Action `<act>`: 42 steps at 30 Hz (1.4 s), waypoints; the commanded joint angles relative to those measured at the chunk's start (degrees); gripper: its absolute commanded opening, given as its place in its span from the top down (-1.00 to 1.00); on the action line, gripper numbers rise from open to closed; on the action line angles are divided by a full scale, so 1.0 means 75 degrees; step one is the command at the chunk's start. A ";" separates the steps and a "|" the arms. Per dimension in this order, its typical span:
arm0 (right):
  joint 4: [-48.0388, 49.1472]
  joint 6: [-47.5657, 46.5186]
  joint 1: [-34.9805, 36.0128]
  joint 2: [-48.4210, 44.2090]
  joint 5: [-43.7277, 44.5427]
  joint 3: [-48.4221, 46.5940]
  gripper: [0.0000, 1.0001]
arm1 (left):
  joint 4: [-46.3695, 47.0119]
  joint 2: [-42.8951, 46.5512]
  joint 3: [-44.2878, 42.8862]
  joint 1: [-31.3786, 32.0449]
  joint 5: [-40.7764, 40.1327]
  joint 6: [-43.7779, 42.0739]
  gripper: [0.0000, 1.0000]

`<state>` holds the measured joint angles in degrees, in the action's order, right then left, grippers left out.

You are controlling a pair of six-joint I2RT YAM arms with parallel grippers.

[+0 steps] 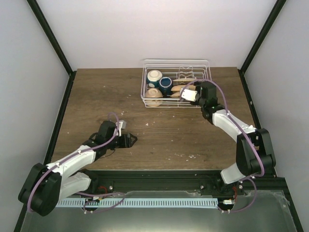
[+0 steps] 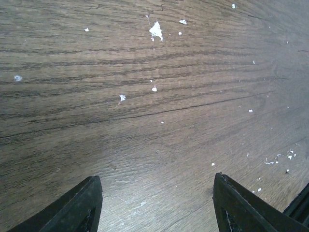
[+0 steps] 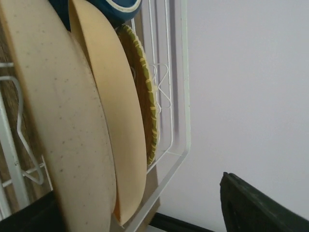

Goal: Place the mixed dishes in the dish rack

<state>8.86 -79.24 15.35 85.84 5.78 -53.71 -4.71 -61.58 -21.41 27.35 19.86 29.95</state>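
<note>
My right gripper (image 1: 187, 94) is at the near right part of the dish rack (image 1: 176, 60), reaching in over its rim. In the wrist view its fingers are spread wide and pinch nothing. Two pale cream curved surfaces stand on edge close in front of them, and I cannot tell which dishes those are.

Every dish I can find sits inside the rack. A dark teal bowl (image 1: 154, 76) is in the far left corner and a cream bowl (image 1: 154, 95) in the near left. The blue cup (image 1: 166, 85) is between them, and the orange plate (image 3: 147, 92) stands on edge towards the rack's far wall.

My left gripper (image 1: 131, 139) rests low over the table (image 1: 169, 135), well short of the rack, its fingers also spread with nothing between them.

I judge loading to be at its last step, the letting go. Next I should draw the right gripper back out over the near rim, slowly, without catching the wires or tipping the leaning dishes.
</note>
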 commanded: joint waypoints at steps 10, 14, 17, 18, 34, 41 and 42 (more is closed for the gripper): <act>-0.1225 0.1093 0.0049 -0.0499 -0.0501 -0.0107 -0.86 | 0.0434 -0.0146 -0.0135 -0.0026 0.0284 0.0010 -0.30; -0.1900 0.1703 0.0216 -0.0546 -0.0427 -0.0067 -0.91 | 0.0593 -0.0297 -0.0153 -0.0026 0.0425 0.0058 -0.29; -0.2033 0.2138 0.0309 -0.0661 -0.0534 0.0171 -0.93 | 0.0591 -0.0335 -0.0229 -0.0027 0.0432 0.0060 -0.29; -0.2070 0.2288 0.0338 -0.0702 -0.0596 0.0212 -0.93 | 0.0575 -0.0324 -0.0253 -0.0022 0.0392 0.0047 -0.29; -0.1228 0.8820 0.0399 -0.1871 -0.0964 -0.0209 -1.00 | -0.0585 -0.0075 -0.2051 -0.0026 -0.1637 -0.0193 -0.31; -0.0959 1.1450 0.0136 -0.3559 -0.0121 0.1490 -1.00 | -0.0943 0.0061 -0.2495 -0.0029 -0.2915 -0.0247 -0.33; -0.0861 1.1729 0.0065 -0.3886 0.0053 0.1680 -1.00 | -0.0913 0.0101 -0.2484 -0.0026 -0.2945 -0.0244 -0.33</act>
<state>0.58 -6.76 17.58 64.62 0.45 -46.96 -9.74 -62.30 -38.94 27.35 2.96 29.12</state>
